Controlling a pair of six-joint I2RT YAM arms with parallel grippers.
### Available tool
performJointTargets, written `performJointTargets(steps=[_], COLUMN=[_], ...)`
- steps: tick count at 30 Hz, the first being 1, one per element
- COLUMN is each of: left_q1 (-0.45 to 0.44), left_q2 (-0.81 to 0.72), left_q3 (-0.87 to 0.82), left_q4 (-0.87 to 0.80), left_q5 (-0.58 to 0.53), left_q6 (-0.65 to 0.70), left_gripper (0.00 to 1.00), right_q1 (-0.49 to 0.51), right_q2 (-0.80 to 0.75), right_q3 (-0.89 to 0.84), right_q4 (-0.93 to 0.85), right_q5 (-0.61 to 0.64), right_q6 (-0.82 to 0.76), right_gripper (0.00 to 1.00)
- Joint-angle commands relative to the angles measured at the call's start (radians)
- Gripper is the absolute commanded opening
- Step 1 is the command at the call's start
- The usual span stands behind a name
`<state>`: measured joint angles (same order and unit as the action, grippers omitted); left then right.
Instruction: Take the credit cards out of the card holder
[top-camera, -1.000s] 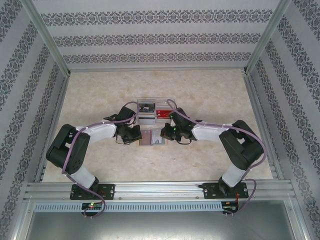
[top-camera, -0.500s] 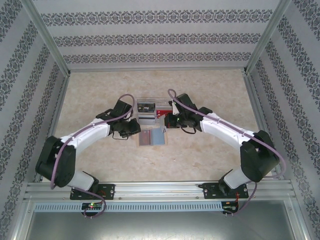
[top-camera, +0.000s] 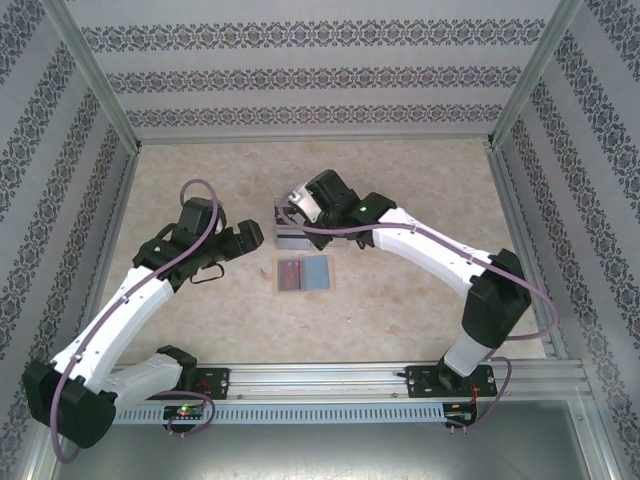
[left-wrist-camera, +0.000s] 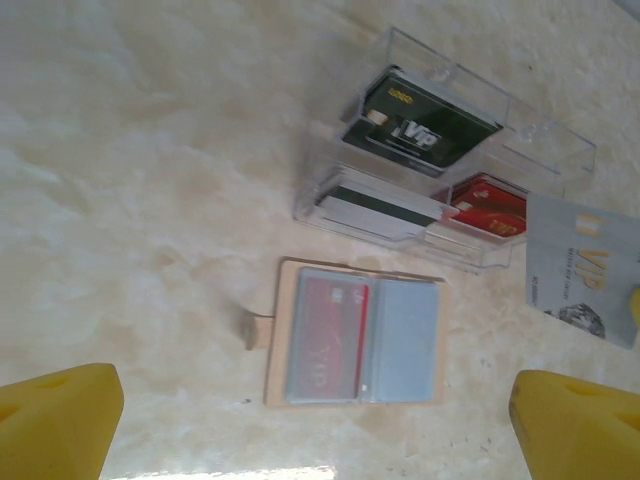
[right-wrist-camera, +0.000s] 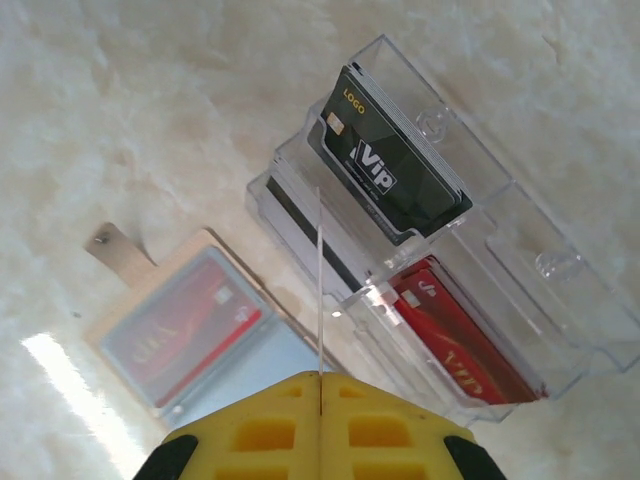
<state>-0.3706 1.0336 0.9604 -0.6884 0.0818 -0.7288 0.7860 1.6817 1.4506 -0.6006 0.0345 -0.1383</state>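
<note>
In the clear plastic card holder sit thin rectangular credit cards.

Top external camera: fixed high above and behind the arm bases, facing forward and down, far off, whole beige marbled tabletop in frame. Left wrist camera: mid height, looking down at a slant. Right wrist camera: close in, looking steeply down. All three share the clear divided plastic card holder and the flat tan card sleeve just beside it.
</note>
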Motion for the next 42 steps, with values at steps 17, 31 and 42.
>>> performJointTargets(steps=[17,31,42], left_q1=[0.048,0.059,0.07], left_q2=[-0.102,-0.097,-0.091], left_q3=[0.055,0.058,0.059], left_q4=[-0.232,-0.227,-0.217], left_q5=[-0.209,-0.212,-0.194], left_q6=[0.048,0.059,0.064], left_gripper=[1.0,1.0,1.0], right_q1=[0.122,0.097,0.064], right_q2=[0.346,0.432,0.471], right_q3=[0.261,0.276,0.292], right_q4=[-0.065,-0.055,-0.048], right_q5=[0.235,0.229,0.22], right_q6=[-0.56,-0.548,-0.521], right_gripper=[0.0,0.0,0.0])
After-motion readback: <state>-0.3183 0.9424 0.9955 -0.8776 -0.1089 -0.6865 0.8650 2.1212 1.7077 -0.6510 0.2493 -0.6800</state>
